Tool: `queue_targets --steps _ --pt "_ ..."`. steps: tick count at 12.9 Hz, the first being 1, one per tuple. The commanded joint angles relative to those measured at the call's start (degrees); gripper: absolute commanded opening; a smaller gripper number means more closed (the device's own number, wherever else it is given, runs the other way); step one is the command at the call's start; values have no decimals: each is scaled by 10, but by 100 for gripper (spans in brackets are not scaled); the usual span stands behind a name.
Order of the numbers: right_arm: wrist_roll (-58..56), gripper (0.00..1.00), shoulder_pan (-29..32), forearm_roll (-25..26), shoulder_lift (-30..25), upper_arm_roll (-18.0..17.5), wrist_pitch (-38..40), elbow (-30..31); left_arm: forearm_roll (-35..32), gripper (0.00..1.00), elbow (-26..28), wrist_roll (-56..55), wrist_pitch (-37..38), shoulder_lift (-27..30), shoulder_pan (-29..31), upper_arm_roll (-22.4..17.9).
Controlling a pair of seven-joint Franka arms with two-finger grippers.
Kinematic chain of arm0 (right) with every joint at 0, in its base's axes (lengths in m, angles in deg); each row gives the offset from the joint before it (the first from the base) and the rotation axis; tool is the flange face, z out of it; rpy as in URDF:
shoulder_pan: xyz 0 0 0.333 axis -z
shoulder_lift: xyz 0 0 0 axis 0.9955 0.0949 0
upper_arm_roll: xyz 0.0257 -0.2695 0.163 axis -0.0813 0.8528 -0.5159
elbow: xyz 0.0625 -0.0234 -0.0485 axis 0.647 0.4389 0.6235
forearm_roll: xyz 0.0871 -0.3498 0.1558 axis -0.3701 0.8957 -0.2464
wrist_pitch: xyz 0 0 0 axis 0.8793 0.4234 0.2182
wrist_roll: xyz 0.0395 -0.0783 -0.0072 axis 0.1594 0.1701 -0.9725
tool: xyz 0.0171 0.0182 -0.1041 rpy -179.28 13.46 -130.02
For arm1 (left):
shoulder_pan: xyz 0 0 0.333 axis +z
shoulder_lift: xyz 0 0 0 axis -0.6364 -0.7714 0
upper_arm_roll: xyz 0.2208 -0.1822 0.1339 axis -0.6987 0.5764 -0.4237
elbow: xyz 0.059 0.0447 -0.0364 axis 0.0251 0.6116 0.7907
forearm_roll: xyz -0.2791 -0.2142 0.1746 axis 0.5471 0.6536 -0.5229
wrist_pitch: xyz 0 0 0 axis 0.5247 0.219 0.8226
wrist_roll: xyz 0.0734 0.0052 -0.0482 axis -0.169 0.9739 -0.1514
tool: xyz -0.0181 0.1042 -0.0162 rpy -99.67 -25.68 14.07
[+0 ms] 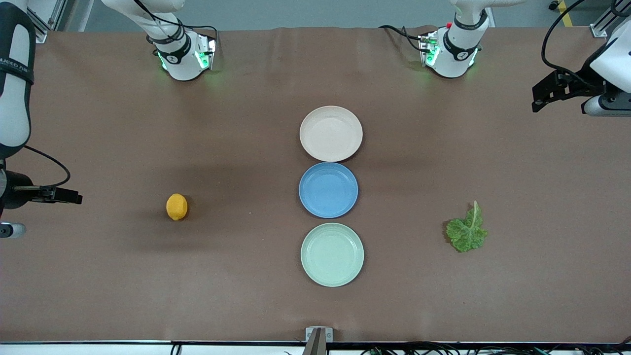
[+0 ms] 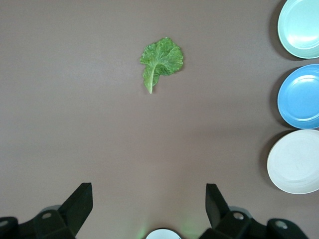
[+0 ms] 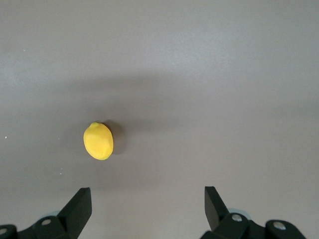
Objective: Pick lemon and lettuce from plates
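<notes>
Lemon (image 1: 177,206) and lettuce (image 1: 467,231) lay off the plates (image 1: 331,133) — toward opposite worktop ends; both jobs looked finished, left end effector (image 2: 149,209) and right end effector (image 3: 148,211) spread, empty.

Brown desk (image 1: 148,276) all over. Lemon (image 1: 177,206) is yellow-orange, lettuce (image 1: 467,230) is crinkly green with a pale stem. Plates: one beige-pink plate (image 1: 331,133), one blue plate (image 1: 328,190), one mint green plate (image 1: 332,254). All plain, no patterns.
</notes>
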Motion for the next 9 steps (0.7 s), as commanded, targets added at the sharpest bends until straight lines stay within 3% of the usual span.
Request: queue_targets --steps 1,4,9 --pt "1 100 4 -11 -13 -11 37 1 6 100 1 -9 7 10 3 1" --pt "-3 100 6 -12 -25 -9 42 7 6 100 5 -9 13 20 3 1" --pt "1 100 -10 -10 -109 -9 35 87 6 100 13 -9 14 22 3 2"
